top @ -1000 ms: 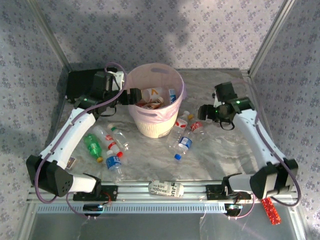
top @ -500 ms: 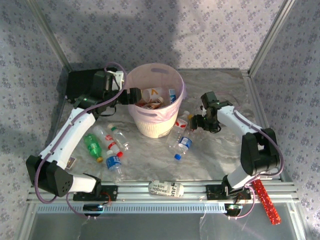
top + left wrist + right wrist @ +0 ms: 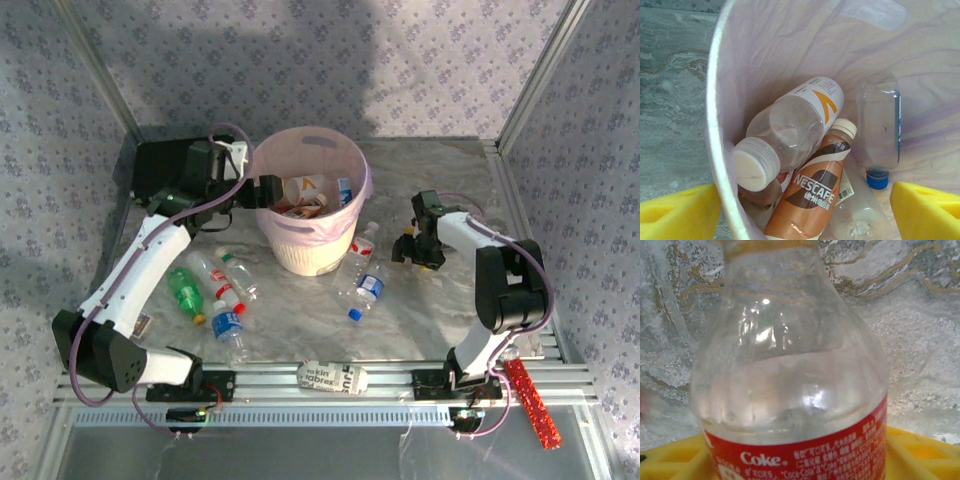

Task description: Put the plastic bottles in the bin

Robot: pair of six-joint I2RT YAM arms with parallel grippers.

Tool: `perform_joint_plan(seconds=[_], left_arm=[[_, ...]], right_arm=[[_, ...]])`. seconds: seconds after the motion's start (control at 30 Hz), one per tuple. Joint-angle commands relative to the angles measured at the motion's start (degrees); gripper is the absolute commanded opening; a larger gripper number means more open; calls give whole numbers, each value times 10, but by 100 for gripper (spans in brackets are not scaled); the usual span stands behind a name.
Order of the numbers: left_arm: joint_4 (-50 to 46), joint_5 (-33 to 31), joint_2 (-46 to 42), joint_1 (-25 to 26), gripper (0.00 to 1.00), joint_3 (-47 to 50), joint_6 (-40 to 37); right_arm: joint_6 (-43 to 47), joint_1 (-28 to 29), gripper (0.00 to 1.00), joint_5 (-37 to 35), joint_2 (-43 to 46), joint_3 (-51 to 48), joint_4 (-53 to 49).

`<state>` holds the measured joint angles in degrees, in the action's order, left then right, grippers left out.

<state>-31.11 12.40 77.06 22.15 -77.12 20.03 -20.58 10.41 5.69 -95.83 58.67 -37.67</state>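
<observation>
Bottles [image 3: 790, 135] lie heaped inside the pink bin [image 3: 305, 252]. The left pincer [image 3: 266, 192] hangs at the bin's rim, pads wide apart. Right of the bin, the right pincer [image 3: 408, 246] straddles a clear Coke bottle [image 3: 790, 380] on the table [image 3: 440, 310]; whether it clamps, I cannot tell. Several loose bottles [image 3: 228, 300] lie left of the bin.

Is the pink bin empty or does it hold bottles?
Not empty: the bin holds a Nescafe bottle, a white-capped clear bottle and a blue-capped one.
</observation>
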Motion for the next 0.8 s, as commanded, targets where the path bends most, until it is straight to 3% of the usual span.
perform_joint_plan(seconds=[0.0,0.23,0.43,0.63,0.77], left_arm=[[-4,-3,3,3,88,-18,-6],[-4,-1,9,3,88,-22,-6],[3,0,11,3,88,-16,-6],[11,6,13,3,88,-9,-4],[17,10,14,3,88,-2,-1]], right_arm=[[-3,-5,62,-12,12,-7,-8],[5,-21,57,-19,109,41,-80],[4,-20,56,-8,195,153,-151],[12,31,55,-23,188,324,-212],[15,96,52,-41,155,427,-225]])
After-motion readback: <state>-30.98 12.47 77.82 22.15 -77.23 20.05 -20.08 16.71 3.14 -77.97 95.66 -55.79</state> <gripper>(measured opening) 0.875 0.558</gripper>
